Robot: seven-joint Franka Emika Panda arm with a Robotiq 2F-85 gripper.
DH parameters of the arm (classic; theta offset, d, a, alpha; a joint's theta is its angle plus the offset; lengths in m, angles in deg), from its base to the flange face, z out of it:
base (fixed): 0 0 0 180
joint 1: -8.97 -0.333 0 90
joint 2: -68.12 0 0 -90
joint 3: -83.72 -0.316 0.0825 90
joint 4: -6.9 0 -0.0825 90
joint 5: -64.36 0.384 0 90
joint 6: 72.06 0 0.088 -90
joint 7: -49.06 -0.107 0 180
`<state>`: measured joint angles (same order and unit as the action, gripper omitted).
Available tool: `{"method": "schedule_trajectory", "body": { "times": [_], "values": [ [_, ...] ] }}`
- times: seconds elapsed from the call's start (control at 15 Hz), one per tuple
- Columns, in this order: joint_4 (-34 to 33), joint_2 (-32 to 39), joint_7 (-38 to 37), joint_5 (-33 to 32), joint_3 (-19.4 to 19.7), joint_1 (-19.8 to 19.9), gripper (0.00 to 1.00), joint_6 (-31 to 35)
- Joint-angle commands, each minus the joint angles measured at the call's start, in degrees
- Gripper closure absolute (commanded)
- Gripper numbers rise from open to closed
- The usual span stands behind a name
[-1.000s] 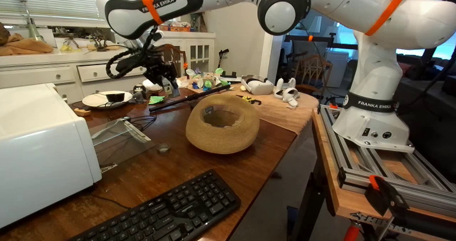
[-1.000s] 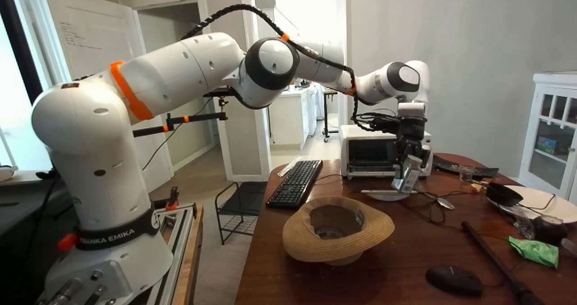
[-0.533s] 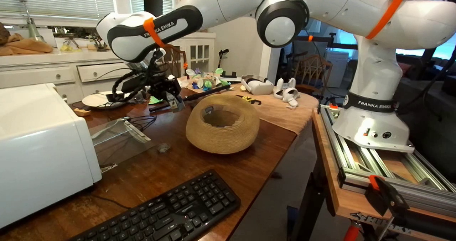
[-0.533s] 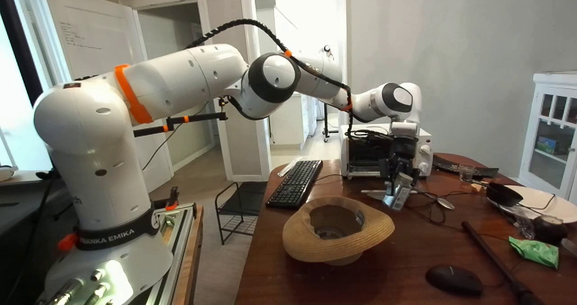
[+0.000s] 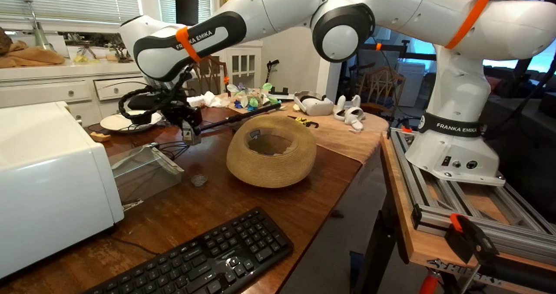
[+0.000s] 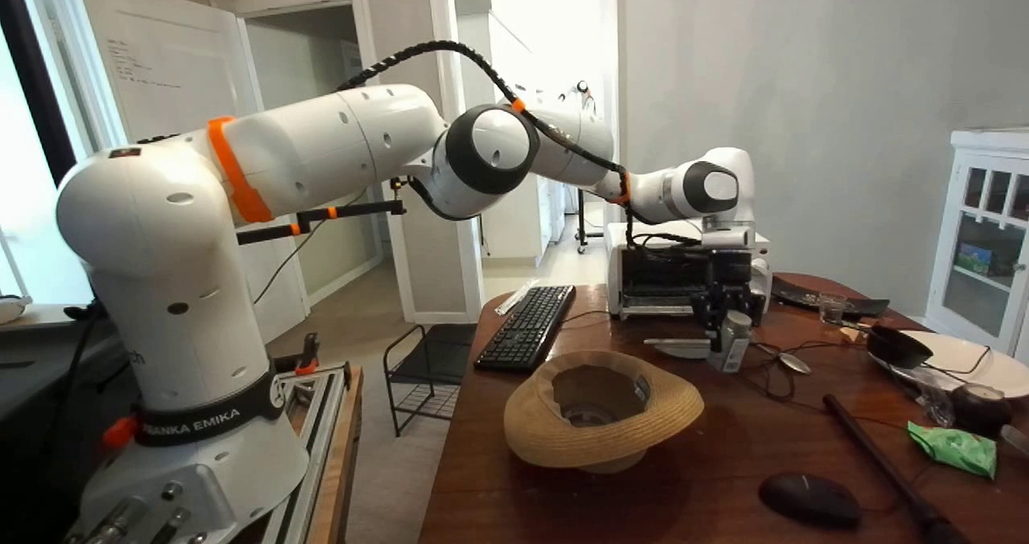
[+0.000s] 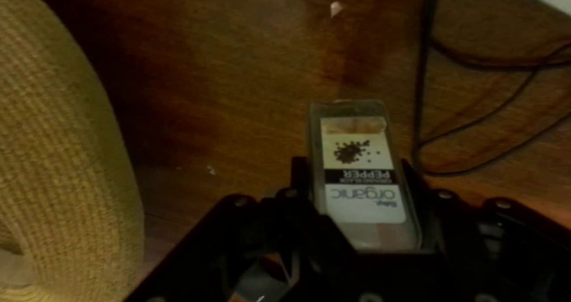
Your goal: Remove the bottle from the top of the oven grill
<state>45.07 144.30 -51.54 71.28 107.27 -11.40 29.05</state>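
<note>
The bottle, a small clear ground-pepper bottle with a pale label, shows in both exterior views (image 5: 191,134) (image 6: 733,343) and in the wrist view (image 7: 362,177). My gripper (image 7: 354,166) is shut on it, with a black finger against each side. The bottle hangs nearly upright, low over the wooden table; I cannot tell whether its base touches. The gripper also shows in an exterior view (image 6: 723,311), in front of the oven grill. The oven grill, a large white box, stands on the table in both exterior views (image 5: 52,189) (image 6: 615,287). Its flat top is partly hidden by the arm in an exterior view.
An upturned straw hat (image 5: 271,168) stands beside the gripper. The oven's glass door (image 5: 147,172) lies open, with a small round lid (image 5: 199,180) nearby. A keyboard (image 6: 526,327), mouse (image 6: 809,498), black rod (image 6: 876,456), spoon (image 6: 792,361), cables and white plate (image 6: 1005,367) surround it.
The arm has come down, bringing the held bottle closer to the table. The bottle has turned from tilted to nearly upright. The grip on it has stayed shut.
</note>
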Motion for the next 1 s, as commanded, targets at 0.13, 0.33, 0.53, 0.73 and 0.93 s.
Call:
{"method": "schedule_trajectory", "body": {
  "times": [0.13,0.33,0.53,0.73,0.93],
  "values": [
    [-1.93,2.77,-3.02,-1.72,2.07,-0.58,0.76,12.18],
    [-1.88,3.62,-3.06,-3.98,3.97,-1.35,0.76,15.98],
    [-1.70,4.11,-2.61,-5.71,5.40,-2.03,0.76,16.48],
    [-1.64,4.66,-2.23,-6.47,6.08,-2.38,0.76,16.09],
    [-1.53,4.58,-1.41,-5.50,5.17,-2.04,0.76,13.66]
  ]
}}
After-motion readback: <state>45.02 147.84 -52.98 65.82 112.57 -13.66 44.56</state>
